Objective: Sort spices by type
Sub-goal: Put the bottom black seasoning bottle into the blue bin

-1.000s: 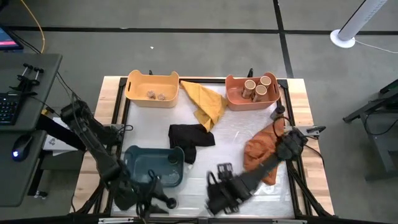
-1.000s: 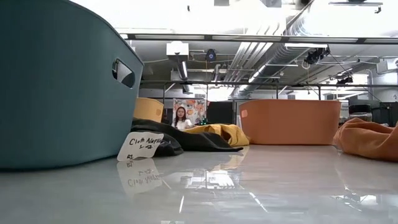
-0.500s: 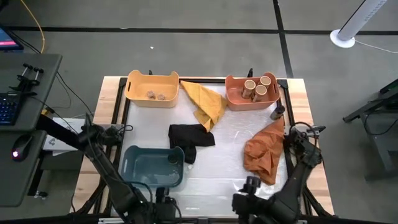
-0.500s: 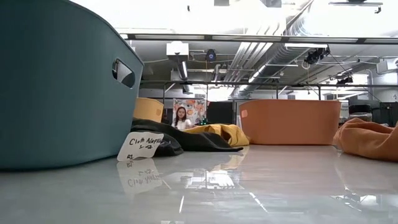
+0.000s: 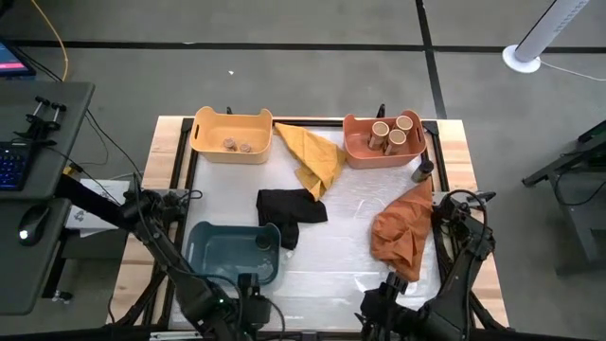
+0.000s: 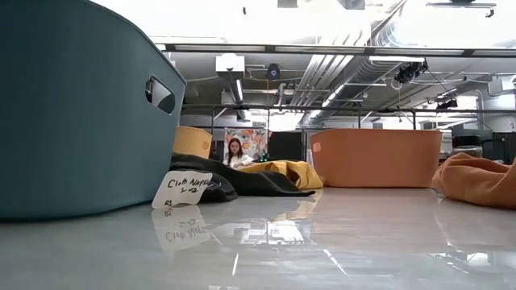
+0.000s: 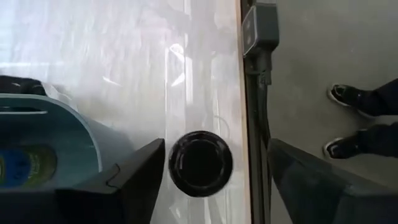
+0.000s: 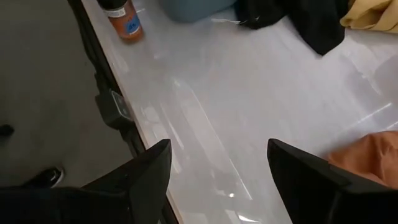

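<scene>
Spice jars: three tan-lidded (image 5: 391, 132) in salmon bin (image 5: 356, 149); dark-lidded one (image 7: 201, 163) on bench (image 5: 336, 256) beside blue bin (image 5: 210, 252) | my left fingers (image 7: 134, 186) spread wide above it | my right fingers (image 8: 149, 177) spread wide, empty

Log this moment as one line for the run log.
left gripper: open, above dark-lid jar at table's near edge | right gripper: open, empty, near edge | tan-lid jars: salmon bin | brown pieces: yellow bin

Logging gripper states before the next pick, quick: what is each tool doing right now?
Left tool: open, holding nothing, above a dark-lidded spice jar.
Right tool: open, holding nothing.
</scene>
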You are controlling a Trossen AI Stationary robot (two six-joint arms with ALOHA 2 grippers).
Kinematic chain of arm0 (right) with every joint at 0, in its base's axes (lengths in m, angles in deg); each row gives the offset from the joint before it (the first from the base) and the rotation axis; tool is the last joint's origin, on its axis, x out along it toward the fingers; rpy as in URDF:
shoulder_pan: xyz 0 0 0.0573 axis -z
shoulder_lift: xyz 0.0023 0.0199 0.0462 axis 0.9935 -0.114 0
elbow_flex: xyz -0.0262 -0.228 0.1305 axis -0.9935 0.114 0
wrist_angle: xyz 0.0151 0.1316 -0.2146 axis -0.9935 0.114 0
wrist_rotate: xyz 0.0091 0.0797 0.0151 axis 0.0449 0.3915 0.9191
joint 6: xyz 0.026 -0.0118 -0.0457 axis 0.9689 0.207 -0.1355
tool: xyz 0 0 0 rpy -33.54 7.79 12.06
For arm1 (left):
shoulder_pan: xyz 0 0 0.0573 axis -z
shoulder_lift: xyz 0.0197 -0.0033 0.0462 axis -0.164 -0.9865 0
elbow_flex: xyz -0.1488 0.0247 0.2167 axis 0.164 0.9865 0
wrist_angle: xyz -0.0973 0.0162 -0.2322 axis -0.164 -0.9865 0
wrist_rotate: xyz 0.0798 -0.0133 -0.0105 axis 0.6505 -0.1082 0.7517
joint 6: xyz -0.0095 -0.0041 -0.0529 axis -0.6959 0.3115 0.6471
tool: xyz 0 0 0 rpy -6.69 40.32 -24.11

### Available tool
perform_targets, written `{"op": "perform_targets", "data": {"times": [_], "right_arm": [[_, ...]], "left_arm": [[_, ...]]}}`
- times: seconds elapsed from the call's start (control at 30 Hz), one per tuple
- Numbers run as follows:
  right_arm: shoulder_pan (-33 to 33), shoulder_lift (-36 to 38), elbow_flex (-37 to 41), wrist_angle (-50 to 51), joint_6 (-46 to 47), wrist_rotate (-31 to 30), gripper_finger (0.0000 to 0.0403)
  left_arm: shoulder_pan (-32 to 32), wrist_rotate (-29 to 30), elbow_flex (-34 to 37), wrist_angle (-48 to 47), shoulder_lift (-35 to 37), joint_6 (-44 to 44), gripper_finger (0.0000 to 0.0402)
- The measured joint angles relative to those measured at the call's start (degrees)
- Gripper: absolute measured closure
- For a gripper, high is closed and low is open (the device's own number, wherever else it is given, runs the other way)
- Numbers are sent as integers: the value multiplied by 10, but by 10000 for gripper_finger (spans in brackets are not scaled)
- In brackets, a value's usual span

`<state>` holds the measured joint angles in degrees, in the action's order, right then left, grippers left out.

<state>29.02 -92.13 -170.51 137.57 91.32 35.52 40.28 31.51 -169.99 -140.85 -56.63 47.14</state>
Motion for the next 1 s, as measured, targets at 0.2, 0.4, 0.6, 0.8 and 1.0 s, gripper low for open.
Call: {"op": "perform_targets", "data": {"times": [0.2, 0.4, 0.6, 0.8, 1.0], "right_arm": [[8, -1, 0, -1, 0, 1, 142], [12, -1, 0, -2, 0, 3, 142], [18, -1, 0, 3, -2, 3, 142], [27, -1, 0, 9, -17, 3, 142], [31, -2, 0, 13, -21, 3, 142]], "left_arm": [[-20, -19, 7, -2, 0, -30, 88], [-29, -56, 27, -3, 0, -35, 71], [-28, -67, 50, 5, 0, -44, 71], [-28, -89, 72, 48, 1, -66, 71], [-29, -88, 97, 65, 0, -70, 72]]}}
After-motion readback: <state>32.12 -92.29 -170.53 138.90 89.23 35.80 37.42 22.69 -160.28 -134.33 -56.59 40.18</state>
